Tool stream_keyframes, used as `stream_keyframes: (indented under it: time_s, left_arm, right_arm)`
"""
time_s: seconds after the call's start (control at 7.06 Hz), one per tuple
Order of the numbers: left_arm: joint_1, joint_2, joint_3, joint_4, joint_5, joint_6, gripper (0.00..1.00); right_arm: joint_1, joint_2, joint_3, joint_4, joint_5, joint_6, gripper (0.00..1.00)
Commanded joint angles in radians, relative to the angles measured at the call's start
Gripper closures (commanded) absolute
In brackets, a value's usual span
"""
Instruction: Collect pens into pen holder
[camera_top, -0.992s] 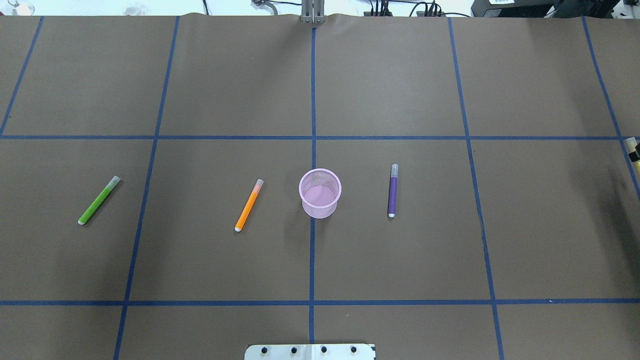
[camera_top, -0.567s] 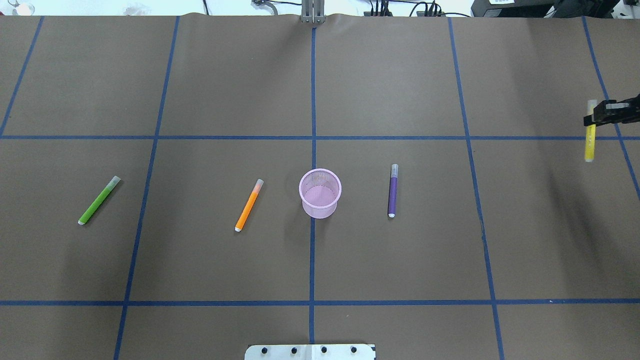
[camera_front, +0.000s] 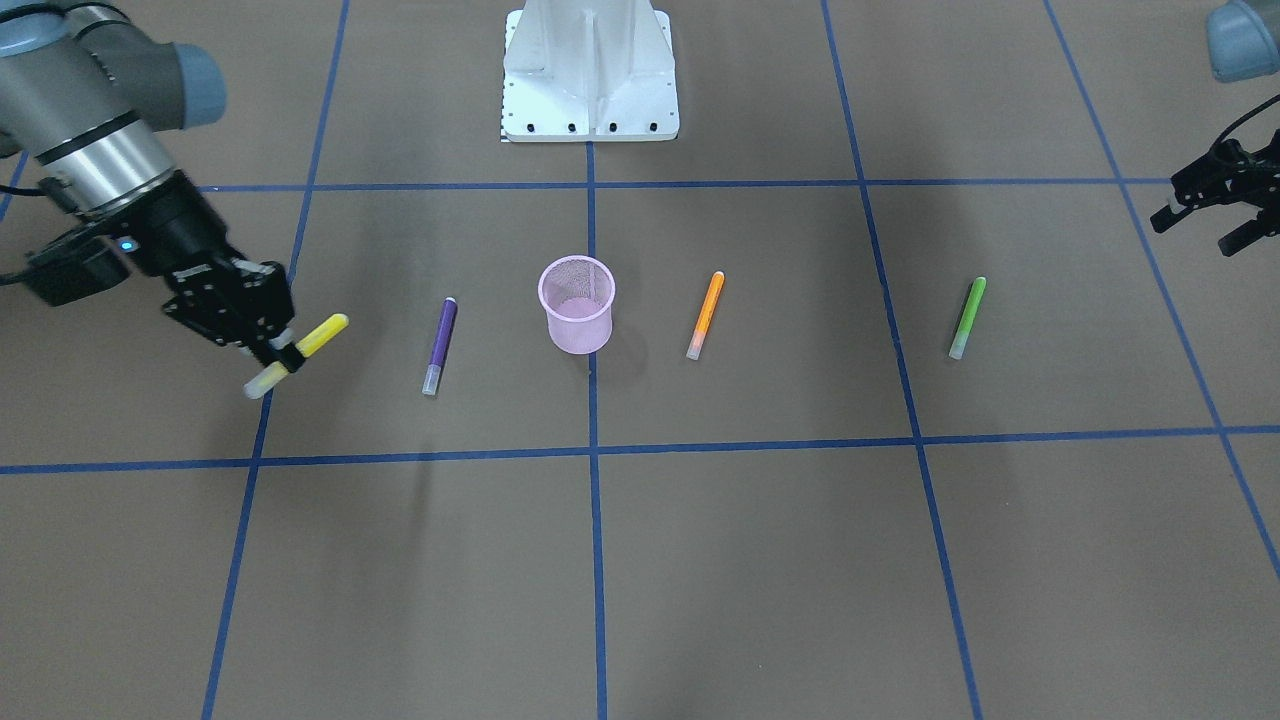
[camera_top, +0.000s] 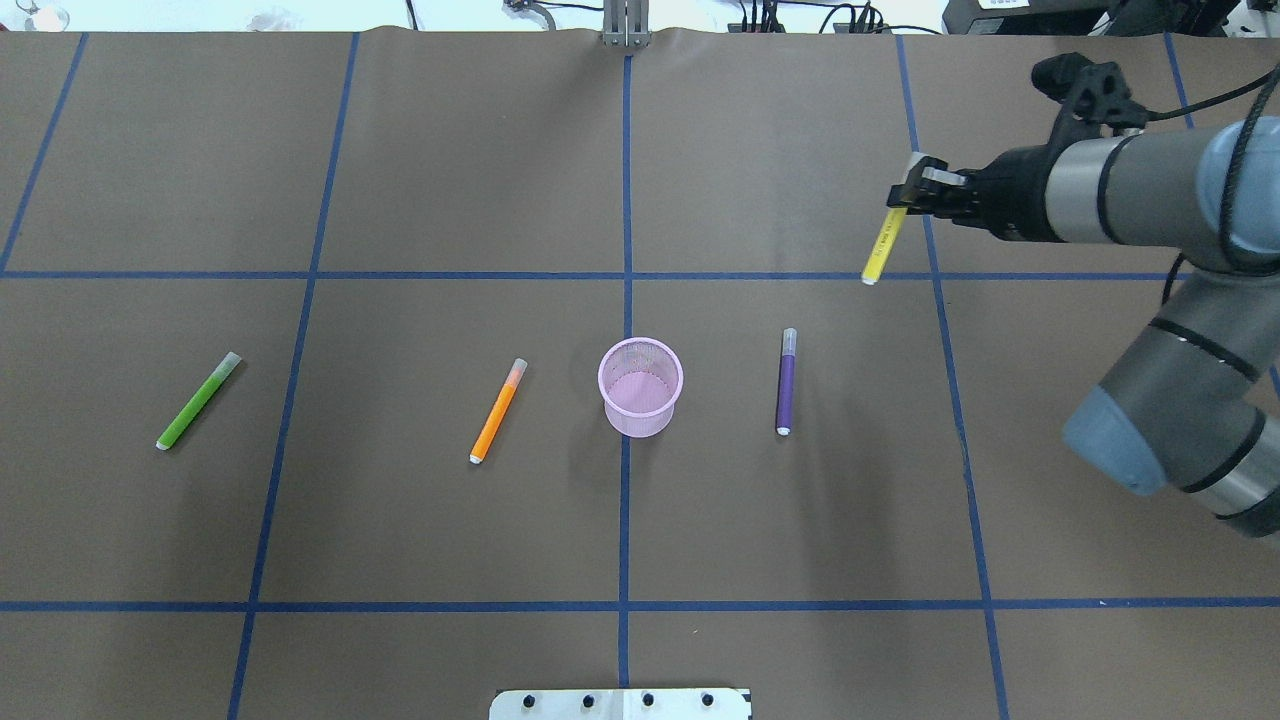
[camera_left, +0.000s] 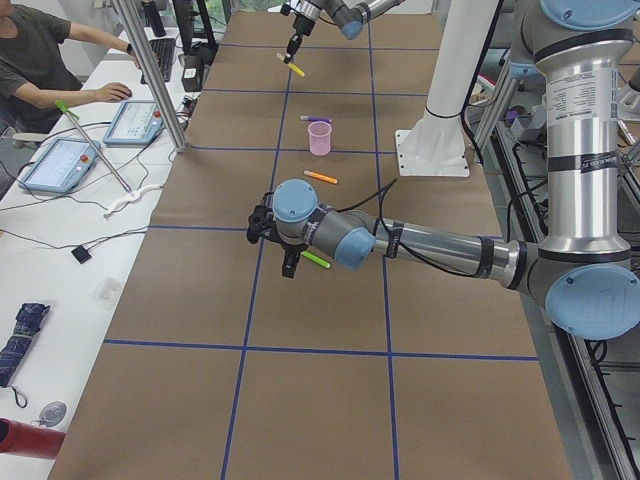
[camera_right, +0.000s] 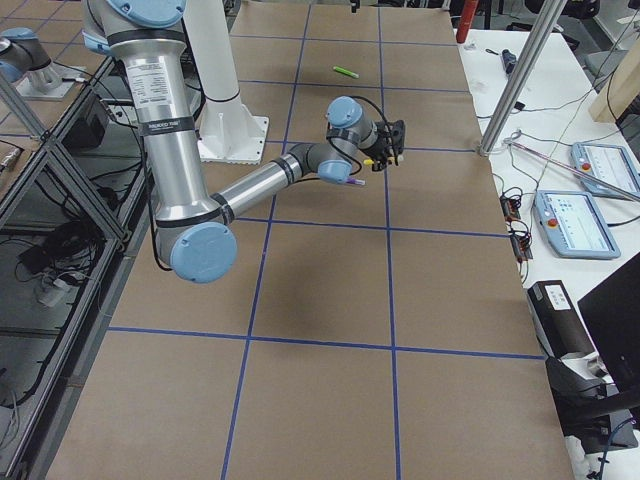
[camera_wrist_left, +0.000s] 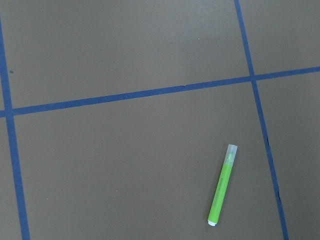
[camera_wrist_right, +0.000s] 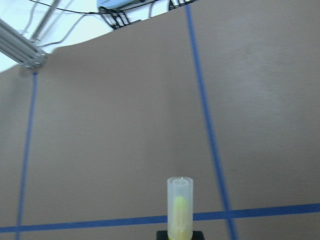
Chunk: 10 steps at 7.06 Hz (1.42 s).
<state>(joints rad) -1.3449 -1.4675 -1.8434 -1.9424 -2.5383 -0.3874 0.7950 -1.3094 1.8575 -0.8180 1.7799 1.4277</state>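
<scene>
The pink mesh pen holder (camera_top: 640, 418) stands upright at the table's middle, also in the front view (camera_front: 577, 330). The purple pen (camera_top: 786, 382), orange pen (camera_top: 497, 411) and green pen (camera_top: 198, 400) lie flat on the table beside it. My right gripper (camera_top: 908, 198) is shut on the yellow pen (camera_top: 880, 248) and holds it in the air beyond the purple pen; the right wrist view shows its pale cap (camera_wrist_right: 179, 207). My left gripper (camera_front: 1200, 228) is open and empty, raised beside the green pen (camera_front: 967, 317), which shows in the left wrist view (camera_wrist_left: 222, 185).
Brown paper with a blue tape grid (camera_top: 625, 275) covers the table. The robot's white base plate (camera_top: 620, 703) sits at the near edge. A side desk with tablets (camera_left: 60, 165) and a seated operator (camera_left: 40, 60) runs along the table's far side.
My right arm has come in from the right edge with the yellow pen, moving left and farther out over the table. The pens on the table and the cup have not moved.
</scene>
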Motion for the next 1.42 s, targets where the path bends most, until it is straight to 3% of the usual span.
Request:
stream_keyframes:
  time_s: [0.0, 0.14, 0.28, 0.71, 0.99, 1.13, 1.28]
  left_arm:
    - [0.041, -0.048, 0.006, -0.009, 0.009, -0.039, 0.01]
    - [0.058, -0.059, 0.006, -0.009, 0.028, -0.044, 0.01]
    - [0.058, -0.062, 0.004, -0.01, 0.032, -0.051, 0.01]
    - [0.062, -0.076, 0.007, -0.009, 0.033, -0.054, 0.01]
    - [0.066, -0.083, 0.009, -0.009, 0.035, -0.056, 0.0]
    - [0.102, -0.097, 0.01, -0.009, 0.064, -0.094, 0.0]
    - [0.163, -0.106, 0.007, -0.01, 0.179, -0.129, 0.0]
  right_arm:
    - [-0.19, 0.134, 0.009, -0.063, -0.288, 0.076, 1.0]
    - [-0.288, 0.189, 0.009, -0.157, -0.491, 0.076, 1.0]
    - [-0.381, 0.218, -0.009, -0.17, -0.646, 0.074, 1.0]
    - [-0.48, 0.22, -0.058, -0.168, -0.788, 0.069, 1.0]
    - [-0.505, 0.214, -0.069, -0.168, -0.792, 0.066, 1.0]
    - [-0.507, 0.222, -0.08, -0.165, -0.79, 0.066, 0.9]
    - [-0.508, 0.223, -0.081, -0.17, -0.792, 0.068, 0.01]
